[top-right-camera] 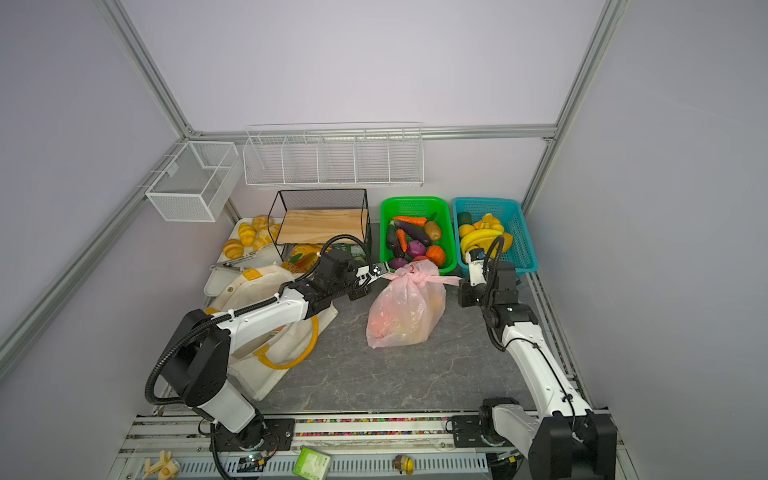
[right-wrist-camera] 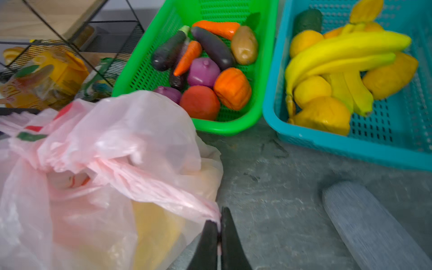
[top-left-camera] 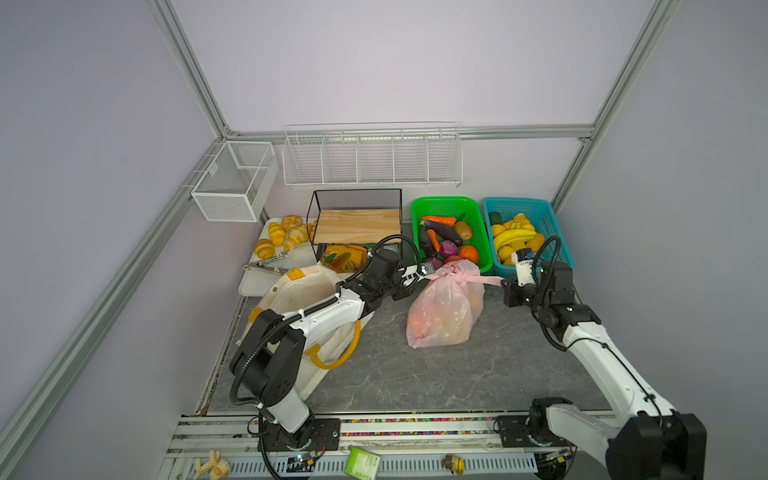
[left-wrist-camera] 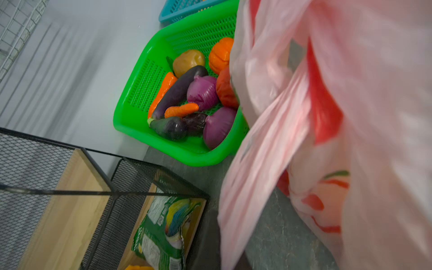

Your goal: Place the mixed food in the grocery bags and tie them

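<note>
1. The left claw (top-left-camera: 424, 271) (top-right-camera: 377, 270) is closed at the end of the bag's (top-left-camera: 444, 311) (top-right-camera: 403, 316) left handle. It seems to pinch that strip, though the left wrist view is too blurred to show the tips.
2. The right claw (top-left-camera: 501, 283) (right-wrist-camera: 219, 224) is closed tight on the right handle. In the right wrist view a twisted pink strip runs between its tips.
3. The bag lies on the counter (top-left-camera: 457, 374) between the two claws, its body nearer the robot than either. Its handles stretch sideways from a knot (top-left-camera: 457, 277) at the neck.
4. Food (top-left-camera: 428, 328) (right-wrist-camera: 154, 233) shows through the thin film as orange and yellow shapes, on the robot's side of both claws.
5. The tote (top-left-camera: 299, 291) (top-right-camera: 249, 291) lies on the counter under the left arm, behind the left claw and well apart from the right claw.
6. A green basket (top-left-camera: 419, 208) of vegetables stands just beyond the left claw, close to the knot. A blue basket (top-left-camera: 557, 232) of fruit stands just beyond the right claw.
</note>
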Available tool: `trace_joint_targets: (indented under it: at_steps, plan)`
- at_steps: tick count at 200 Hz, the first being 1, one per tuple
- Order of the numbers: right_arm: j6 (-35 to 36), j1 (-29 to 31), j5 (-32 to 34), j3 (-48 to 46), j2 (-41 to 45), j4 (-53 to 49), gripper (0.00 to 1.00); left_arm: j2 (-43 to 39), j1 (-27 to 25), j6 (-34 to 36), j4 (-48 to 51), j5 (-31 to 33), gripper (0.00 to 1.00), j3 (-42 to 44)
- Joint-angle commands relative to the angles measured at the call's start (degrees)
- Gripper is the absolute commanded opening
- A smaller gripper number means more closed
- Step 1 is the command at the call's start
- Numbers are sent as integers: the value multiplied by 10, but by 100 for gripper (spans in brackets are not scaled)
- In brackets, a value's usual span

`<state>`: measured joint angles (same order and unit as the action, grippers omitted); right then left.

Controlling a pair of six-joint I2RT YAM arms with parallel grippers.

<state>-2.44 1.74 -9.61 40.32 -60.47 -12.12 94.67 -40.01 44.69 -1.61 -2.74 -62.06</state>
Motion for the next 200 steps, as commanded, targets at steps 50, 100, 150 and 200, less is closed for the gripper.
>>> trace_joint_targets:
  at_steps: [50, 100, 150, 200]
  plan:
    - [-127, -83, 55, -123, 17, 159, 7, 30, 20, 22, 3, 113, 0, 6]
    - [-141, -72, -2, -119, -28, 207, 14, 17, 13, -6, -14, 86, 0, -1]
    - [-85, 29, 31, -53, 43, 121, 80, -77, 7, -130, 8, -79, 51, -7]
    - [-59, 54, 62, 10, 107, 56, 93, -112, -17, -373, -71, -172, 73, -1]
